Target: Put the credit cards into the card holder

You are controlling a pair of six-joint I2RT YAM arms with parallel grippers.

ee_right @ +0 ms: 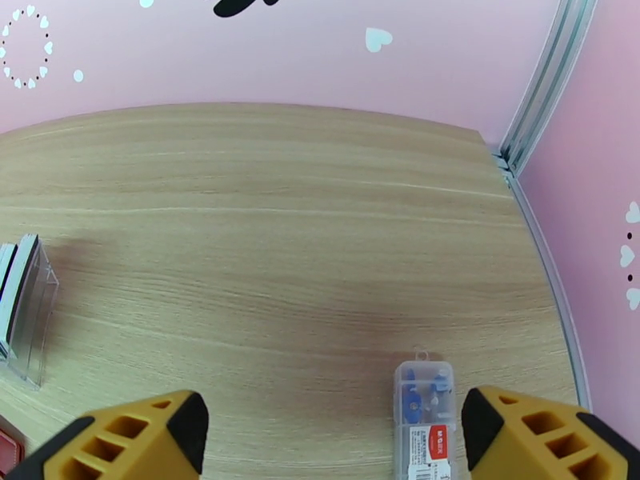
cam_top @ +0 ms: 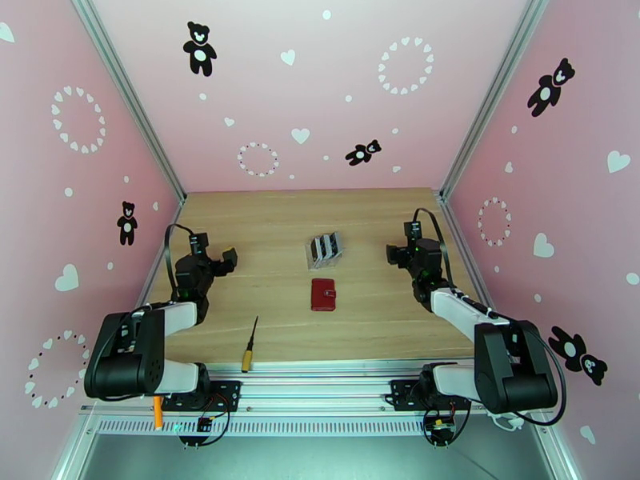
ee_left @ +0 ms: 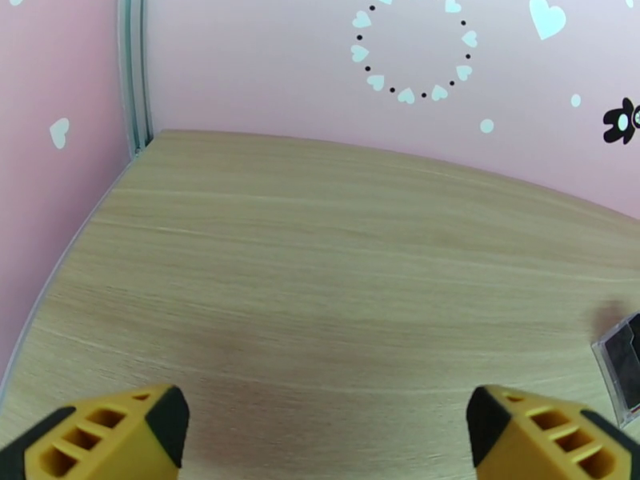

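The card holder point(cam_top: 323, 294), a small dark red wallet with a snap tab, lies shut on the middle of the wooden table; its red corner point(ee_right: 6, 450) peeks into the right wrist view. Just behind it the credit cards point(cam_top: 324, 247) stand upright in a clear slotted rack point(cam_top: 323, 251), whose pale card edges point(ee_right: 11, 286) show at the left of the right wrist view. My left gripper point(cam_top: 226, 259) hovers open to the left of the rack, its yellow fingers point(ee_left: 104, 434) wide apart over bare wood. My right gripper point(cam_top: 394, 255) stands open to the rack's right, nothing between its fingers point(ee_right: 544, 438).
A yellow-handled screwdriver point(cam_top: 250, 346) lies near the table's front edge, left of centre. A small clear box with blue parts point(ee_right: 424, 418) rests on the wood close to my right gripper's right finger. Pink walls point(cam_top: 120, 194) close in the table on three sides. The rack's corner point(ee_left: 622, 370) shows in the left wrist view.
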